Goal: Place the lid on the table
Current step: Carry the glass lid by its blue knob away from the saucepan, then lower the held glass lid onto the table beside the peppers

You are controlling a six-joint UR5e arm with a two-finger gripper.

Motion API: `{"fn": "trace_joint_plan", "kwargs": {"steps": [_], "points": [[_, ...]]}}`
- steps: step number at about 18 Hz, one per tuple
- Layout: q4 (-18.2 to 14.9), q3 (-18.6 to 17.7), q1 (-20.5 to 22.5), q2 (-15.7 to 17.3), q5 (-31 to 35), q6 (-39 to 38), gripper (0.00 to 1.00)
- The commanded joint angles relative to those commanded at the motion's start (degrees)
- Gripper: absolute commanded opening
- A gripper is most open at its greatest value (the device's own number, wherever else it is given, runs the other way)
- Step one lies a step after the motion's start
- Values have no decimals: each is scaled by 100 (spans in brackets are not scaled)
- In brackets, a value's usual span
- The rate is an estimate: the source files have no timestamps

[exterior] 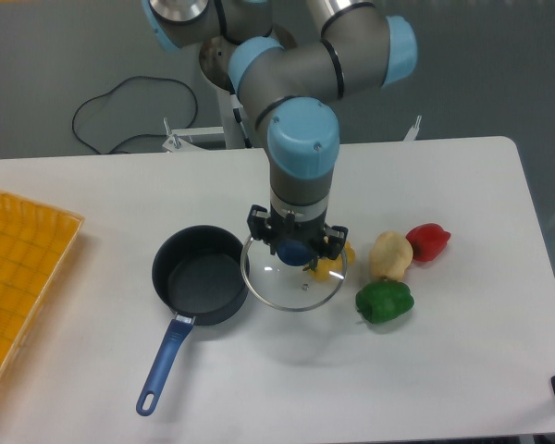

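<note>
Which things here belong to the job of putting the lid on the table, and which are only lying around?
Belong to the job:
lid, held by its blue knob
gripper
table

Only lying around:
saucepan
yellow pepper
potato
red pepper
green pepper
yellow tray

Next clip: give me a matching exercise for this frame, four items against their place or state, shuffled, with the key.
Items:
1. lid
2. saucepan
3. red pepper
4. yellow tray

Place or state:
A. at the table's left edge
B. held by its blue knob in the pincer
C. uncovered, blue handle pointing to the near edge
D. farthest right of the vegetables

Pairs: 1-B, 2-C, 3-D, 4-A
</note>
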Motion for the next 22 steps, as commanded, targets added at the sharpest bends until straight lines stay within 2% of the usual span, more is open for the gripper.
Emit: {"fn": "trace_joint_plan", "kwargs": {"steps": [3,14,22], "points": [[-17,211,9,-159,9,18,52],[9,642,-9,-818,70,36,52],[422,713,-35,-1152,35,9,52]]}}
